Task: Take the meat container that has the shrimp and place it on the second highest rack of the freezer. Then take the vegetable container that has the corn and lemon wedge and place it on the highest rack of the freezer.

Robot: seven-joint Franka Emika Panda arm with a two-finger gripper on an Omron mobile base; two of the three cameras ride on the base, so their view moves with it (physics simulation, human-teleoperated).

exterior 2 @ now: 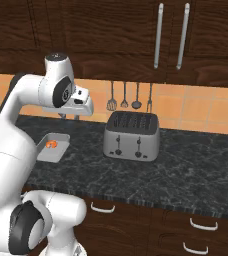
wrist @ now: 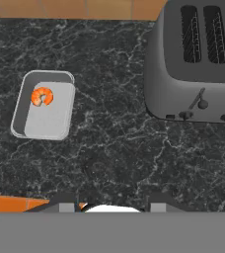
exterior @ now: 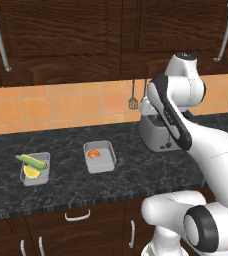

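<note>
Plainly, curled orange shrimp (wrist: 42,96), grey tray (wrist: 48,118)

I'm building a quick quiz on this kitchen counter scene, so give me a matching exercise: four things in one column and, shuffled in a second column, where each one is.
Things:
1. shrimp
2. lemon wedge
3. toaster
4. utensils

Places:
A. hanging on the tiled wall above the toaster
B. alone in the grey tray nearer the toaster
C. standing on the dark counter against the tiled wall
D. in the far-left tray, beside the corn

Pairs: 1-B, 2-D, 3-C, 4-A
</note>
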